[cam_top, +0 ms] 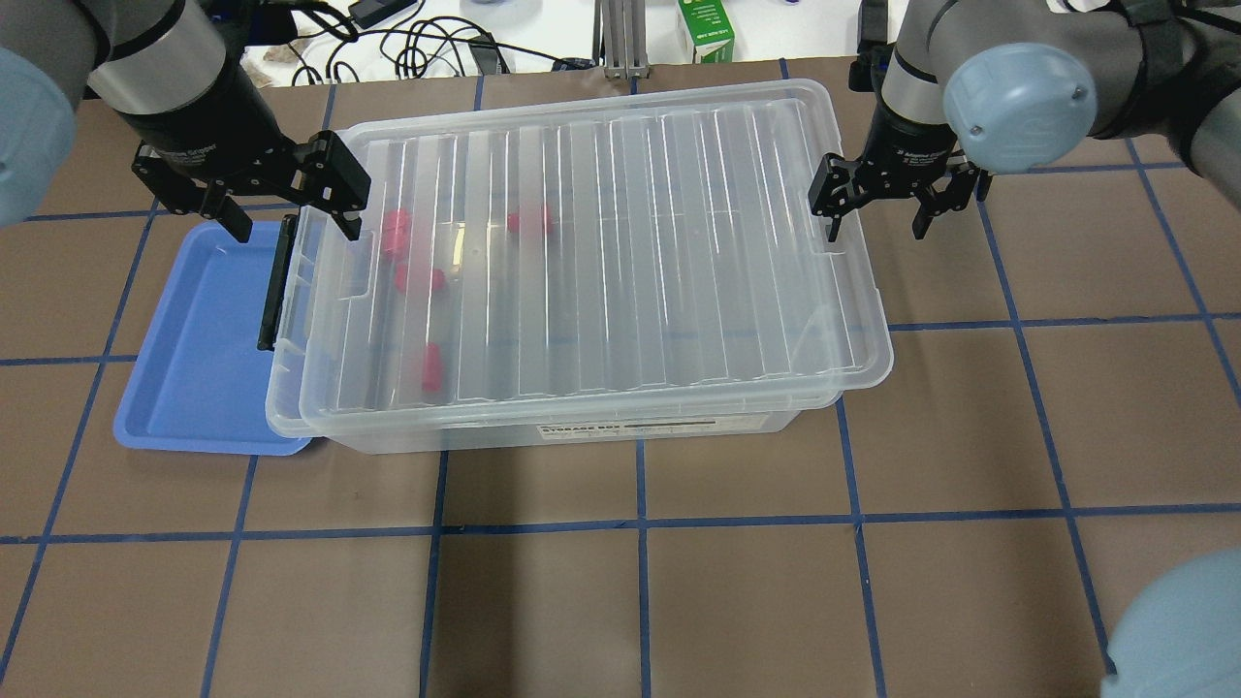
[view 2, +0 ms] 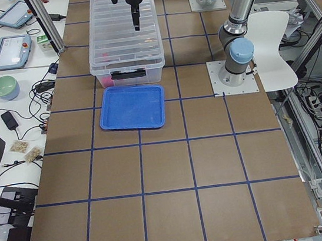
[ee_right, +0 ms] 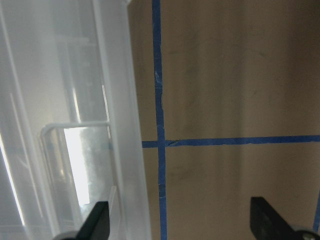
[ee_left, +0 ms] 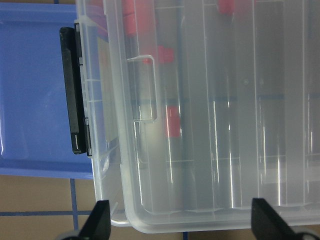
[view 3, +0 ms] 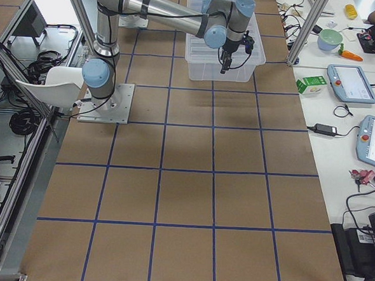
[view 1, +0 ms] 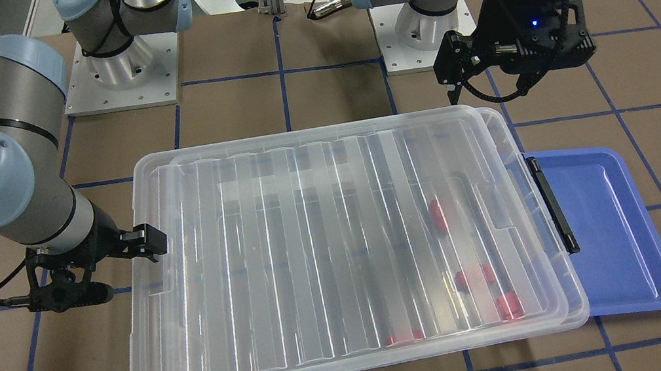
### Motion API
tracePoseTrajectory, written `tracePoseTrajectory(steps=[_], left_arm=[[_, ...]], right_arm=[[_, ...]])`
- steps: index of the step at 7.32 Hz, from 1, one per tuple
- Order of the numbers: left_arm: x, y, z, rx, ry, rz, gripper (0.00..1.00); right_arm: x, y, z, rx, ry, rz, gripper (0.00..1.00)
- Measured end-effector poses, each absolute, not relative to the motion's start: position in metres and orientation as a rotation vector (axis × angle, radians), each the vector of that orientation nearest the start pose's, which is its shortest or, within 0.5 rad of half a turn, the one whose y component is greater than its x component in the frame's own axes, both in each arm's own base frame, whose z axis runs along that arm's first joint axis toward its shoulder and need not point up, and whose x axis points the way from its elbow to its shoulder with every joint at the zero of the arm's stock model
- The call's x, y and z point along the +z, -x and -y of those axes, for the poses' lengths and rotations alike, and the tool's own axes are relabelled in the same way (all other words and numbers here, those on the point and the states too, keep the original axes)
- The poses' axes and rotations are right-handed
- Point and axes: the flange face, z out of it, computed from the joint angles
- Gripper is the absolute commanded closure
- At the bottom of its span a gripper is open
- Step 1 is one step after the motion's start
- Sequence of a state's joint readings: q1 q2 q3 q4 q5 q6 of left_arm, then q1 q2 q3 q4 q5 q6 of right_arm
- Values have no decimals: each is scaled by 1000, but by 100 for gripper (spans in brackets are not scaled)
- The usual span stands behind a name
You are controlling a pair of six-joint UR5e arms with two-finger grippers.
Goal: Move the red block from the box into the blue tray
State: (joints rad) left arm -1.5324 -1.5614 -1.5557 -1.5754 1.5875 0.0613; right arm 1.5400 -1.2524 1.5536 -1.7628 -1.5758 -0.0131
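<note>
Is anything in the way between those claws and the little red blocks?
Yes: the ribbed lid lies over the box with the red blocks underneath. The left gripper and right gripper sit outside it, jaws open.

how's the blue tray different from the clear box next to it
The blue tray is opaque blue; the box is clear, so its contents show. The blue tray is much smaller and shallower than the box. The blue tray is open with nothing showing in it; the box has its ribbed lid on over several red blocks. Both are rectangular plastic with rounded corners, resting flat on the table.
</note>
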Motion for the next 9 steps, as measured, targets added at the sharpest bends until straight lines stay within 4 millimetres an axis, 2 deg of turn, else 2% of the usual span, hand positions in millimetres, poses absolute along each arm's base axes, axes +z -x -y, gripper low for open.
tracePoseTrajectory(steps=[3,9], left_arm=[[500,113,494,-31,-36,-3123,0],[498,113,495,-27,-36,-3125,0]], right_arm=[[341,-105,605,142,-20,-3149,0],[345,-62,611,135,-116,-3151,0]])
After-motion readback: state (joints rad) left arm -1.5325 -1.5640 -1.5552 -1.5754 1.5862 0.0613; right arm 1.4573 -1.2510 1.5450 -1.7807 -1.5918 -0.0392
